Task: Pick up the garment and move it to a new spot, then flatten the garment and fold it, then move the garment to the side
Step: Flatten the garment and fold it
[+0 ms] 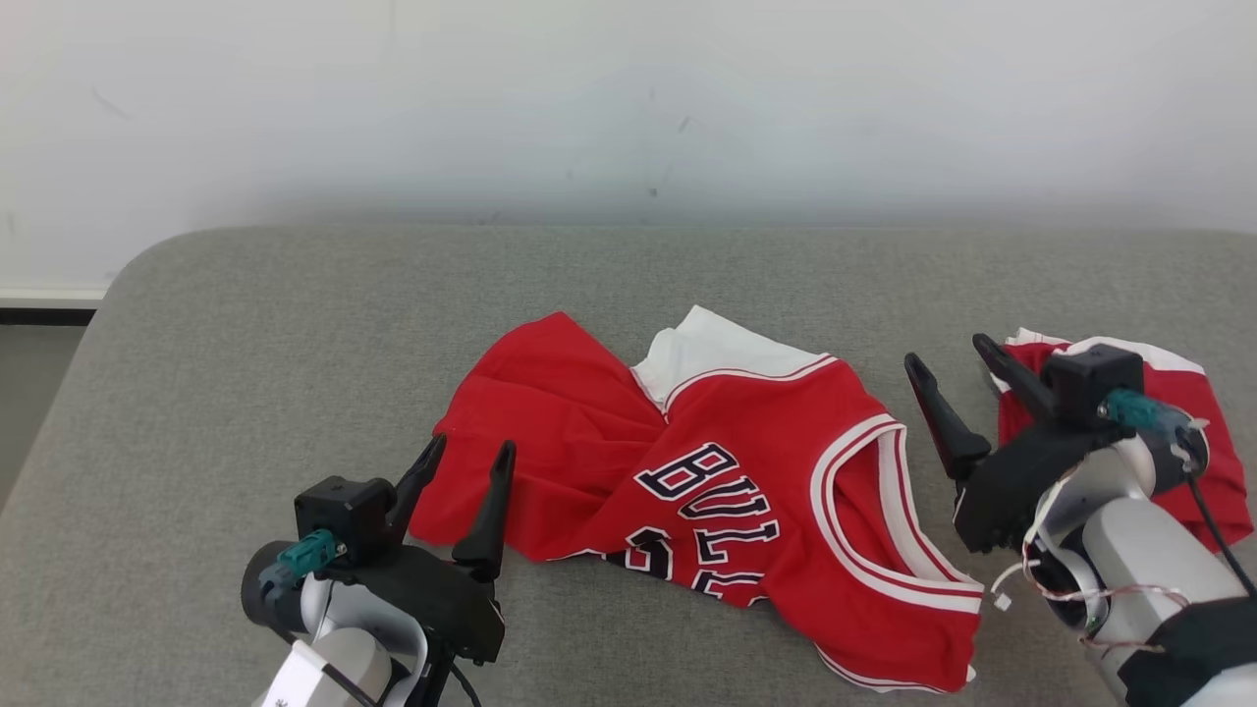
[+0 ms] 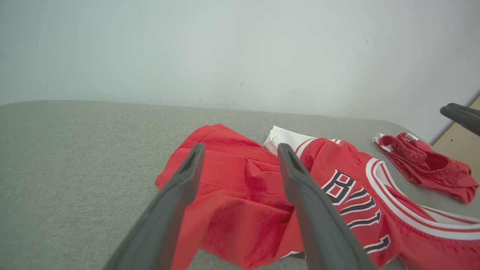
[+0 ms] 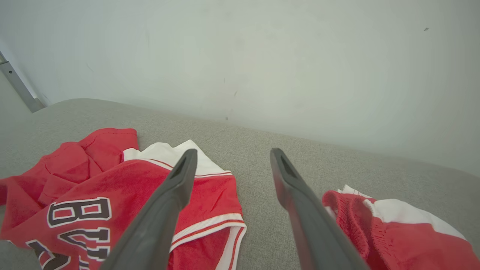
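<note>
Standing by the bench (image 1: 245, 324), I am recording the jersey (image 1: 727, 462) as lying crumpled at mid-bench, not flat. Its left half is bunching into folds, the white inside is showing at the back, and the lettered front is twisting toward the near edge.

The left gripper (image 1: 471, 445) is hanging at the jersey's left edge with jaws spread and nothing between them. Its fingertips are just beside or just over the cloth; I cannot tell whether they are touching it. The right gripper (image 1: 946, 350) is likewise standing wide and empty. It is hovering over bare bench between the jersey's right edge and the shorts (image 1: 1213, 432), which are lying near the right end.

Hazards, in my judgement:
- The right gripper is sitting between two red garments, so a pinch drifting rightward is risking the shorts rather than the jersey.
- The bunched left half is offering several layers at once. A pinch taking only one layer, or all of them, is likely leaving the jersey twisted when lifted and spoiling the flattening.
- Uneven lifting by the two arms is risking a drag across the bench, with the jersey pulling the shorts along.

Containers: nothing here is serving as one; both garments are lying directly on the bench.
</note>
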`<state>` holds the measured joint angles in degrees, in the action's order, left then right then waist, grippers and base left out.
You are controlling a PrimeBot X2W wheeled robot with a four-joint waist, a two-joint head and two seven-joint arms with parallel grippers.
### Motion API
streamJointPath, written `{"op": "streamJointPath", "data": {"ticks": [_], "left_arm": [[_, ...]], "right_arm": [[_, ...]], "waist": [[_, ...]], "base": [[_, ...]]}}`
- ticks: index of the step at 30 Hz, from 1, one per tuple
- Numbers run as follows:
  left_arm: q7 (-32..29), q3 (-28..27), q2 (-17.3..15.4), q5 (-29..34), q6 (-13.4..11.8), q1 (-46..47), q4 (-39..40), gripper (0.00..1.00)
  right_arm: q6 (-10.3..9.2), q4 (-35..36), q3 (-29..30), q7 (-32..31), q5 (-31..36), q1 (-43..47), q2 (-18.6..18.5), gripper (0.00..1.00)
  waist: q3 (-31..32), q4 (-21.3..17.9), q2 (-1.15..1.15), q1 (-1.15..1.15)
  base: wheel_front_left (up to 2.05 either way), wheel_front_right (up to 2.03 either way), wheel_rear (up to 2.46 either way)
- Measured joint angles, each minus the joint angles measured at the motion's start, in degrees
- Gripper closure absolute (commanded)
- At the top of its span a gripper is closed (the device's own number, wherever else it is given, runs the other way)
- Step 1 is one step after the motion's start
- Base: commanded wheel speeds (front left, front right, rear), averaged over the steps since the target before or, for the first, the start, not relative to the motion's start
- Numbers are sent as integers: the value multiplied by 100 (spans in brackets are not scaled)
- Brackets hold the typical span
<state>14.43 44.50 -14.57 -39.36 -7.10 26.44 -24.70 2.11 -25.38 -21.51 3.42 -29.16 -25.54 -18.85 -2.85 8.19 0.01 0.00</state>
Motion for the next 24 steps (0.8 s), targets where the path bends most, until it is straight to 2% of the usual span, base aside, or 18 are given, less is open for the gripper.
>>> {"op": "streamJointPath", "data": {"ticks": [10, 18, 24], "left_arm": [[0, -528, 275, 448, -1, -231, 189, 0], [1, -527, 581, 733, -1, -276, 505, 0], [9, -525, 632, 916, -1, -276, 673, 0]], "right_arm": [[144, -1056, -167, -416, 14, -882, 122, 0], [193, -2171, -236, -921, 137, -1555, 70, 0], [192, -2894, -213, -1225, 125, -1613, -2, 0]], "waist": [[-70, 374, 0, 0], [-182, 841, 0, 0], [-300, 1232, 0, 0]], "base": [[0, 0, 0], [0, 0, 0], [0, 0, 0]]}}
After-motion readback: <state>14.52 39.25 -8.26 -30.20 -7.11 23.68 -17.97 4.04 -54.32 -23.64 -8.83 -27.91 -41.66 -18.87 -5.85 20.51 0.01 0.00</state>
